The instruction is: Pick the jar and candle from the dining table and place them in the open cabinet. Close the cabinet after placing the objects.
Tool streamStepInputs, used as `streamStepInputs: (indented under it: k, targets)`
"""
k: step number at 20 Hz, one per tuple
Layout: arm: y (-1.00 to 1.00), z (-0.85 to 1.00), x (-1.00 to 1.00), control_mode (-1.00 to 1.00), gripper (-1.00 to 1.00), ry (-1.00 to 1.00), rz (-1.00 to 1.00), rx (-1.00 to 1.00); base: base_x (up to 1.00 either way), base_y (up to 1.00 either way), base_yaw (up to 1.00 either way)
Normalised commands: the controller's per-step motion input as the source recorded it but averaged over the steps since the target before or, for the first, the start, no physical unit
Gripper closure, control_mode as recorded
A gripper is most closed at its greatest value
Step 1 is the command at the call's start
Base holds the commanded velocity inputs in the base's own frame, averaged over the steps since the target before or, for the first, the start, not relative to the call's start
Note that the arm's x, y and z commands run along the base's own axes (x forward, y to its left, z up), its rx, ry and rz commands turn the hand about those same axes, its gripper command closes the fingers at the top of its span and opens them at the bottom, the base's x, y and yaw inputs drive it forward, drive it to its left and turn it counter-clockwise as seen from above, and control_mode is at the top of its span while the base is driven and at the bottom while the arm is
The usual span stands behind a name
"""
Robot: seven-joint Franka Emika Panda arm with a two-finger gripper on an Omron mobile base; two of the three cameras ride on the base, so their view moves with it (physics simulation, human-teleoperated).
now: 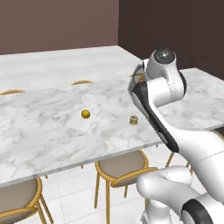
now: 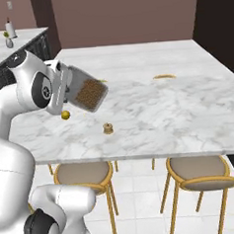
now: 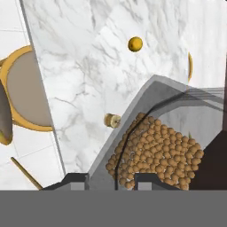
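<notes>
End effector (image 2: 67, 88) is clamped on the squat clear glass jar of tan-brown grains (image 2: 87, 94), tilted above the white marble dining table (image 2: 188, 119); tiny tan-gold candle (image 2: 108, 128) sits at its 5 o'clock.

The dining table (image 2: 153, 116) is showing as a smooth white marble slab with grey veins and a soft sheen, while the stools (image 2: 199, 170) under its near edge are showing matt tan seats on shiny gold metal legs. The jar (image 2: 86, 93) is looking like clear, smooth glass over grainy brown pellets. The candle (image 2: 108, 128) is looking tan-gold, and the small ball (image 1: 85, 114) is looking glossy yellow.
</notes>
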Motion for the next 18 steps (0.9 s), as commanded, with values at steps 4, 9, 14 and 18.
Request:
streamStepInputs:
  k: [4,9,14,18]
  targets:
    - [0.00,0.00,0.00,1.00,1.00,0.00,0.00,0.00,-0.29,-0.04,-0.49]
    - [0.00,0.00,0.00,1.00,1.00,0.00,0.00,0.00,-0.09,-0.30,-0.49]
    - [0.00,0.00,0.00,1.00,1.00,0.00,0.00,0.00,0.00,-0.23,-0.47]
    - [0.00,0.00,0.00,1.00,1.00,0.00,0.00,0.00,0.00,-0.19,-0.49]
